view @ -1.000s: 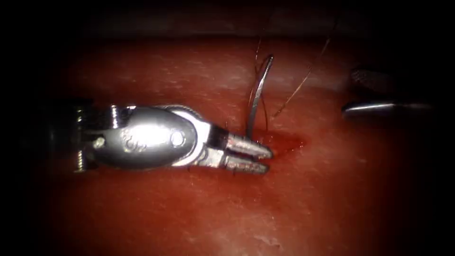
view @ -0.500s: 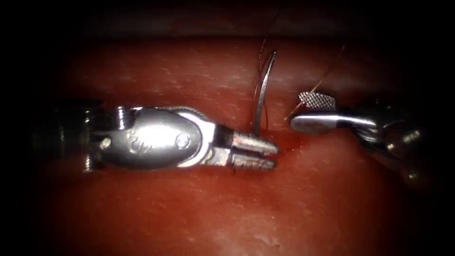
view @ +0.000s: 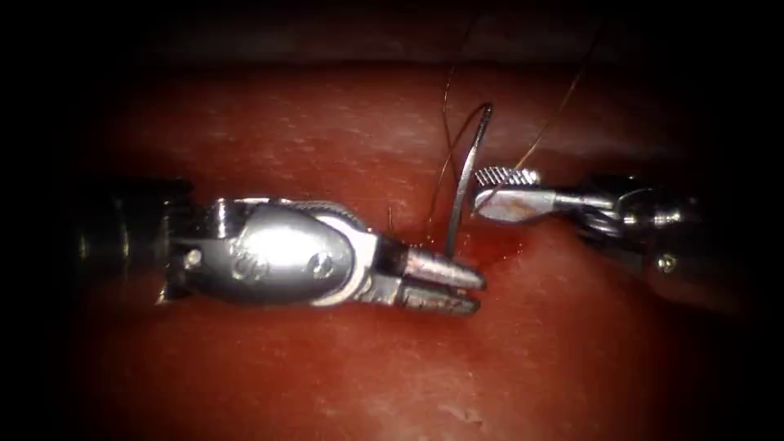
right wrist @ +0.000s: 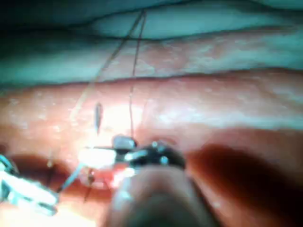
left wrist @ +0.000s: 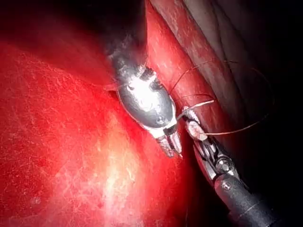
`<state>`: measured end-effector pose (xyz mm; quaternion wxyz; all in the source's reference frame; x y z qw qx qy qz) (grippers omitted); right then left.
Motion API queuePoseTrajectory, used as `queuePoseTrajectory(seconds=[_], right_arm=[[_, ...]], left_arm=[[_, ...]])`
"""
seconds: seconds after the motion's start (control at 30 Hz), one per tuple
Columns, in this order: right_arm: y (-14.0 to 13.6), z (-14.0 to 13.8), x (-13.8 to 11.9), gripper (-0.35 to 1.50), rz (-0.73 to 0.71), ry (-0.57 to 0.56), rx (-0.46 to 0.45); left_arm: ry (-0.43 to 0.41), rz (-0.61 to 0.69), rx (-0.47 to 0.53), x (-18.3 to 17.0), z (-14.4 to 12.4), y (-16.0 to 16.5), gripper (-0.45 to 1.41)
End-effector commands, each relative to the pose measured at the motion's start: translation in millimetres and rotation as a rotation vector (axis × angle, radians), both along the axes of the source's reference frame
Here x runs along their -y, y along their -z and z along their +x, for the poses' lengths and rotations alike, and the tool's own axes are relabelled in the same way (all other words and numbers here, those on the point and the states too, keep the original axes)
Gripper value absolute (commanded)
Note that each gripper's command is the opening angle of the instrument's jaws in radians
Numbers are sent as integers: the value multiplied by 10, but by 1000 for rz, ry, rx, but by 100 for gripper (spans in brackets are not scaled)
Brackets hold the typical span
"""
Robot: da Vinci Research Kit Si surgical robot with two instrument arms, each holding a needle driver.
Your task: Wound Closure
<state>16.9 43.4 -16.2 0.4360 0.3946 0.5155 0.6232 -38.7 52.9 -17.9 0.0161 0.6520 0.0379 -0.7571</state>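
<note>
The curved needle (view: 464, 184) stands upright with its lower part in my left tool's jaws, at a patch of red fluid (view: 500, 245). The free end of the needle (left wrist: 199, 104) points up. My left tool (view: 467, 291) lies flat on the tissue just left of the needle's foot, jaws nearly closed and holding the needle. My right tool (view: 483, 193) reaches in from the right at the needle's mid-height. Its jaws stand a narrow gap apart with their tips just right of the needle, and I see nothing gripped. Thread (view: 445, 122) rises from the needle's foot, and another strand (view: 555, 114) runs up to the right.
The tissue's far edge (view: 343, 69) runs across behind the needle, with darkness beyond it. Loose thread (left wrist: 246, 126) loops over that dark area beside the right tool's shaft (left wrist: 236, 194). In the right wrist view the left tool (right wrist: 28, 191) lies near the right tool's jaws.
The right tool has come in from the far right up to the needle, and its jaws have narrowed. The left tool has slid slightly right. The needle's top has tipped a little rightward.
</note>
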Motion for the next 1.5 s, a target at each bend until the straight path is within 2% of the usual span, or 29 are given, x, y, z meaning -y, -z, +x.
queuePoseTrajectory(seconds=[0.03, 0.43, 0.53, 0.63, 0.7, 0.9, 0.93, 0.97, 1.07, 1.1, 1.13, 1.17, 1.23, 1.3, 1.43, 1.5], right_arm=[[-3, 7, -4, 114, 5, -5, -13], [7, 19, -6, 108, 50, -14, -59], [8, 20, -6, 91, 59, -5, -79], [11, 20, -6, 34, 57, 14, -123], [11, 21, -6, 15, 63, 33, -137], [10, 23, -7, -3, 63, 13, -135], [10, 23, -7, -10, 68, 12, -136], [9, 23, -8, -35, 69, 13, -136], [9, 20, -8, -35, 42, 13, -122], [9, 19, -9, -35, 21, 18, -109], [9, 18, -8, -35, 6, 21, -97], [9, 16, -8, -35, -20, 31, -81], [7, 12, -7, -35, -49, 35, -73], [5, 4, -7, -35, -108, 34, -57], [2, -2, -8, -35, -173, 42, -44], [0, -3, -9, -35, -209, 45, -36]], left_arm=[[0, -1, 1, -1, -6, -6, -35], [-12, -10, 8, 1, -9, -4, -35], [-15, -16, 10, 2, -11, -4, -35], [-15, -16, 10, 3, -11, -4, -35], [-15, -16, 10, 3, -11, -4, -35], [-24, -20, 15, 5, -14, -2, -35], [-24, -20, 15, 5, -14, -2, -35], [-27, -20, 16, 6, -15, -2, -35], [-32, -24, 20, 6, -17, -2, -35], [-26, 11, 15, 4, -18, -2, -24], [-19, 64, 10, 3, -19, -2, 14], [-13, 129, 4, 1, -20, -2, 36], [14, 221, -11, -1, -21, -2, 50], [55, 282, -30, -4, -21, -2, 76], [75, 364, -35, -5, -17, 0, 78], [24, 420, -21, -2, -12, 4, 78]])
